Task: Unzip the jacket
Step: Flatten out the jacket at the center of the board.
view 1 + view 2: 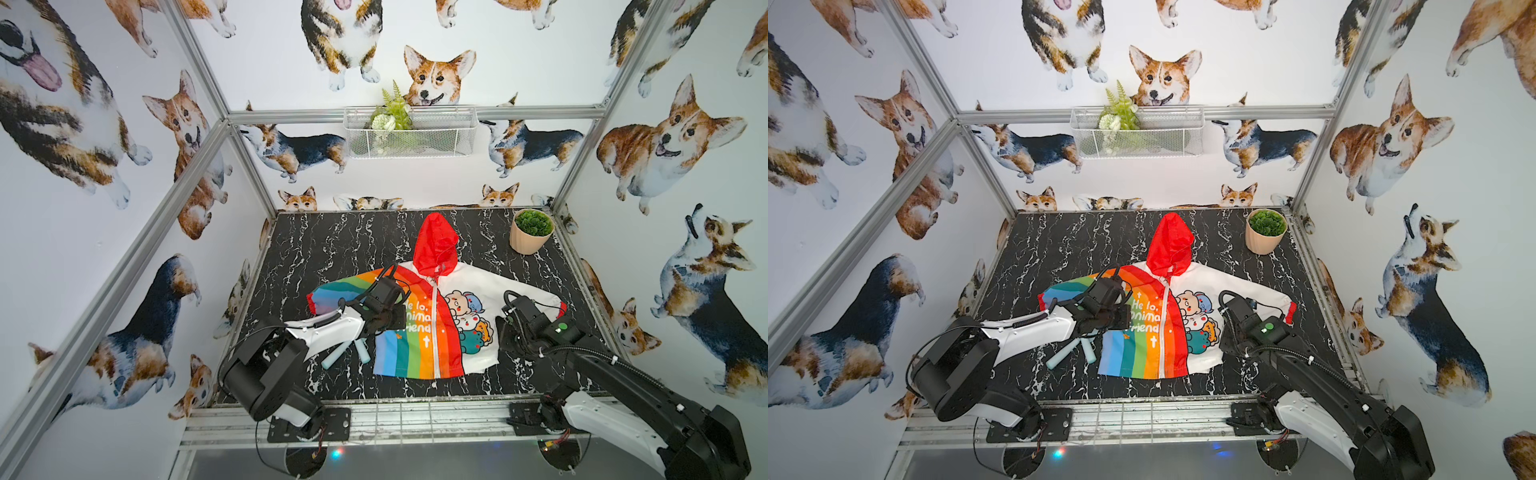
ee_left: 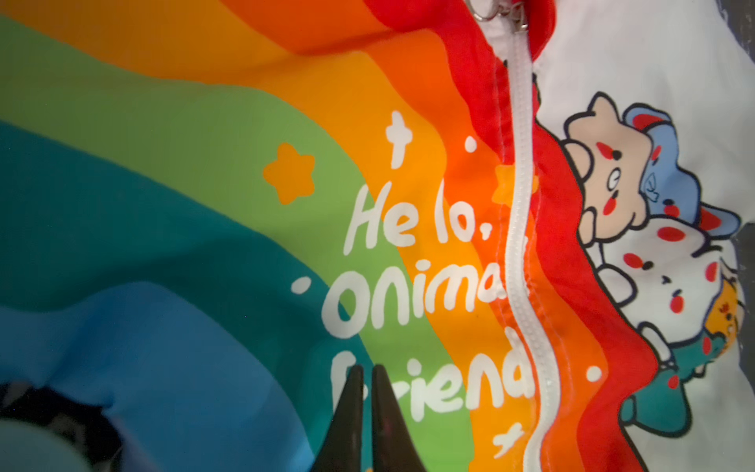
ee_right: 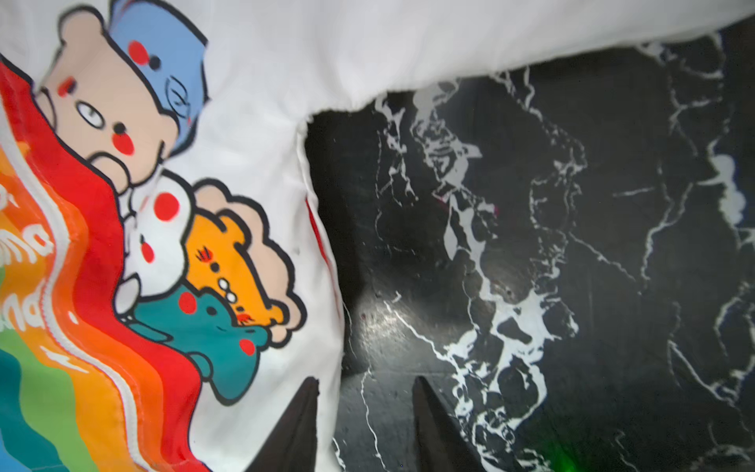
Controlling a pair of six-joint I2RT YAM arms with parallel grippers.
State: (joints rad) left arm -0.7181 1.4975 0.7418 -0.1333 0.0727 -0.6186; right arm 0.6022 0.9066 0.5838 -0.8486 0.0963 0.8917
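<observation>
Your jacket (image 1: 415, 349) lies zipped mid-surface (image 1: 332, 249). Your left tool (image 2: 367, 370), over its rainbow half, is nearly pressed together, pinching nothing; your right tool (image 3: 365, 382) stands spread at the white half's edge.

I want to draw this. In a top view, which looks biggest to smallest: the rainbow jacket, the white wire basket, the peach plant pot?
1. thin rainbow hooded jacket
2. white wire mesh basket
3. peach ribbed plant pot
The basket hangs on the back rail: real size unsure.
</observation>
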